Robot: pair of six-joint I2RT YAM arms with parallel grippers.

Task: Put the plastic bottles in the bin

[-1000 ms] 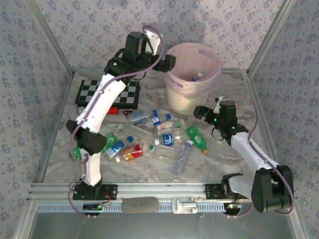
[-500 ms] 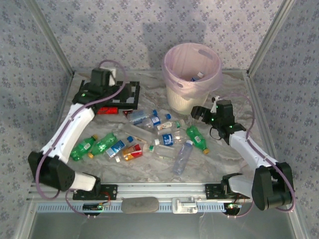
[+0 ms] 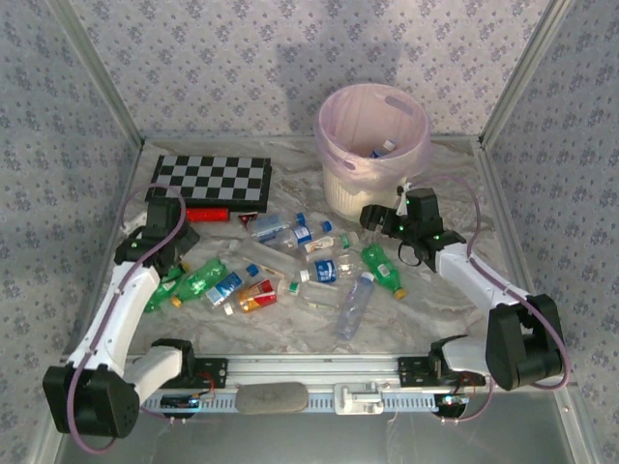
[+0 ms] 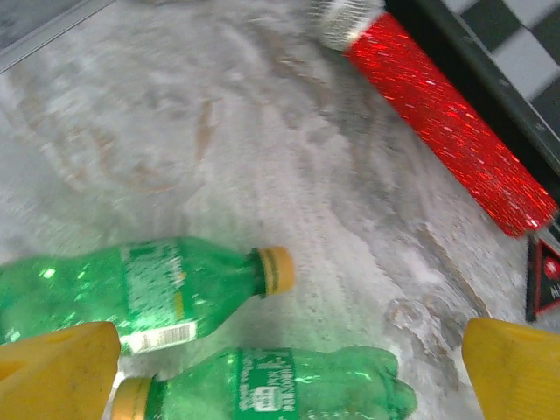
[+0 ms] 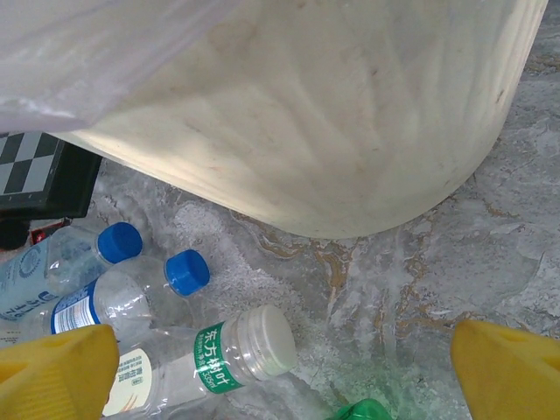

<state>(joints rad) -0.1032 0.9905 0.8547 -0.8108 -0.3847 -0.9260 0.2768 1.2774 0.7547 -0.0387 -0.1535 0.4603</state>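
Standing just ahead of the right gripper, whose yellow fingers are spread wide with nothing between them, the cream bin with its pink liner holds at least one blue-marked bottle. Under that gripper lie two blue-capped clear bottles and a white-capped bottle whose green label carries white Chinese characters. The left gripper, likewise spread and empty, hangs over two green bottles with yellow caps, their label print too small to read. A glittery red stick lies ahead of it, beside the chessboard. Other bottles lie scattered on the marble table between the grippers.
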